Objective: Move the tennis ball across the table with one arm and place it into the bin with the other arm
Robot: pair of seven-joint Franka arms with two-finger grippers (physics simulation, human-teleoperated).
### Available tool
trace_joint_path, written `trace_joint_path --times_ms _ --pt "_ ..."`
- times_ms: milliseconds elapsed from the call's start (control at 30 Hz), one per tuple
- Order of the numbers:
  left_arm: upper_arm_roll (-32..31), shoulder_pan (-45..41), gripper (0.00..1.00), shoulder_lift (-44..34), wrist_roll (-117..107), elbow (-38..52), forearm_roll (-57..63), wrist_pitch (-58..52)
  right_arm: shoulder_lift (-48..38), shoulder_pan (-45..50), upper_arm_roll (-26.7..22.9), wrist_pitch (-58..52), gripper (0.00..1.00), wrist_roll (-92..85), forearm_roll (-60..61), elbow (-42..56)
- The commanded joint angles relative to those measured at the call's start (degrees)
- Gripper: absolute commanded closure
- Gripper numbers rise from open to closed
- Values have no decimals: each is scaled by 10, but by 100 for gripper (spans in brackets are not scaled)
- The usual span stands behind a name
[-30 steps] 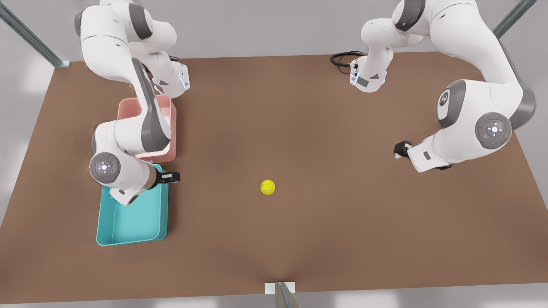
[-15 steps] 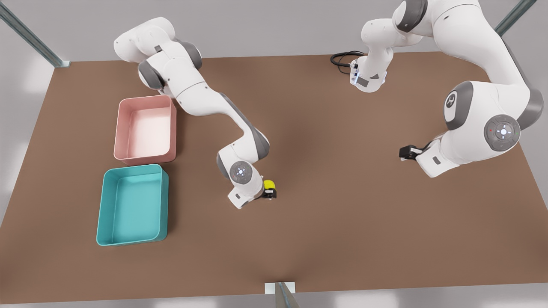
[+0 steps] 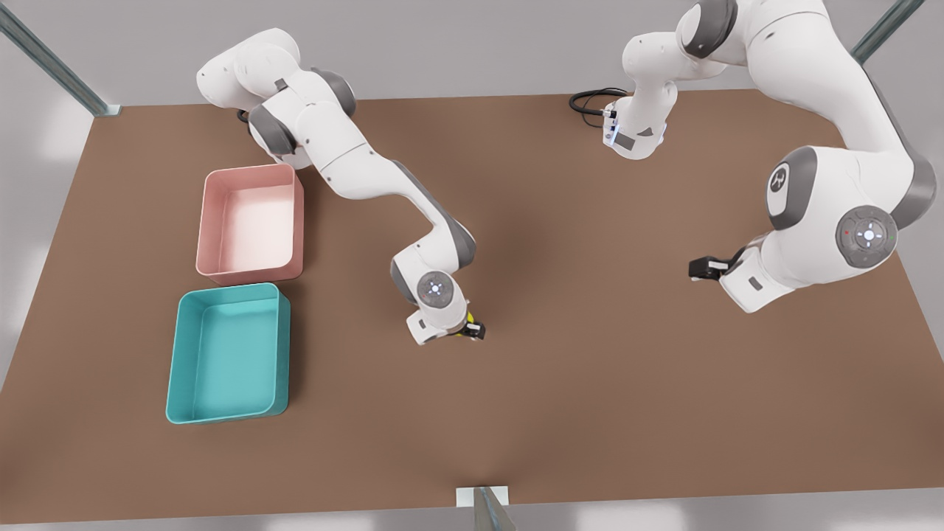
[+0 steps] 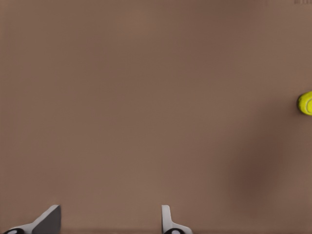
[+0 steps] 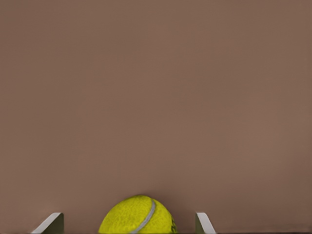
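The tennis ball (image 5: 137, 217) rests on the brown table (image 3: 590, 383) near its middle. My right gripper (image 5: 129, 215) is on the arm at the front view's left. It is open, with one finger on each side of the ball and neither touching it. In the front view this gripper (image 3: 473, 331) covers the ball, leaving only a yellow sliver (image 3: 463, 332). My left gripper (image 3: 698, 268) hangs open over bare table at the front view's right, with the tennis ball (image 4: 305, 103) far off. The teal bin (image 3: 179, 354) stands at the front view's left.
A pink tray (image 3: 299, 221) stands just behind the teal bin. A black cable loop (image 3: 590, 99) lies at the table's far edge near the base of the arm on the front view's right. Bare brown tabletop stretches between the ball and the bins.
The right arm swung from above the teal bin to the ball and has come down over it, fingers now straddling it. The left arm shifted only slightly.
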Motion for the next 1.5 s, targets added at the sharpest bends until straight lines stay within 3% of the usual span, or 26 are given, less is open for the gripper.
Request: trace_joint_path --times_ms 0,600,633,700,767,867,967,1167,1367,1467 --pt "0 2 0 0 -26 0 -1 0 -1 5 0 -2 0 99 -5 -7" --pt "-1 3 0 -1 -27 0 -1 -2 33 21 0 8 0 89 -7 -7" --pt "-1 3 0 -1 -27 0 -1 -2 33 22 0 7 3 89 -7 -7" --pt "-1 3 0 -1 -27 0 -1 -2 33 22 0 7 28 89 -6 -1" --pt "-1 3 0 0 -27 0 -1 -2 33 21 0 7 33 86 -5 -1" --pt "-1 3 0 -1 -27 0 0 -2 26 14 0 6 34 82 3 1" --pt "-1 3 0 0 -27 0 0 -2 -8 -23 1 -31 34 32 4 -3" --pt "-1 3 0 -1 -27 0 0 -2 -81 -176 -5 -250 34 -235 -25 -17" --pt "-1 3 0 0 -27 0 0 -2 -173 -316 -5 -308 33 -425 -102 -82" --pt "-1 2 0 0 -26 0 0 -2 -166 -366 -5 -302 33 -496 -109 -82"
